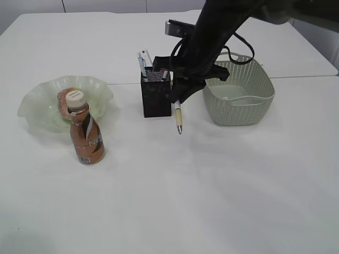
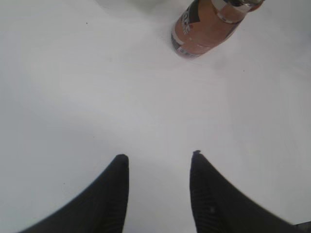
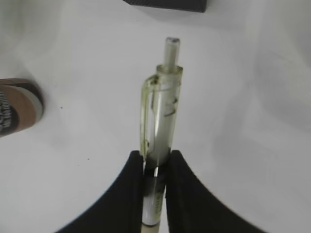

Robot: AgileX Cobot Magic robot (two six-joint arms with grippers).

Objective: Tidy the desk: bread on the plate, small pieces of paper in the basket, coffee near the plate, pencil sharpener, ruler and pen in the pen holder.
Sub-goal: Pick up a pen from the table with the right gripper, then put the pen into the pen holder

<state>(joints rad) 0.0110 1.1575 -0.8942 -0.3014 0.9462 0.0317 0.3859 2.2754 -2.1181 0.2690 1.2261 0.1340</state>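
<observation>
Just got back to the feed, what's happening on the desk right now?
The right gripper is shut on a clear plastic click pen, holding it hanging beside the black square mesh pen holder, not yet in it. The left gripper hangs open and empty over the white desk. The golden-brown bun lies on the pale green ruffled glass plate, with the brown coffee bottle in front.

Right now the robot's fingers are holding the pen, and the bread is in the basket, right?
Not quite. The right gripper does hold the pen, but the bread sits on the green plate, behind the coffee, not in the basket. The exterior view shows it.
</observation>
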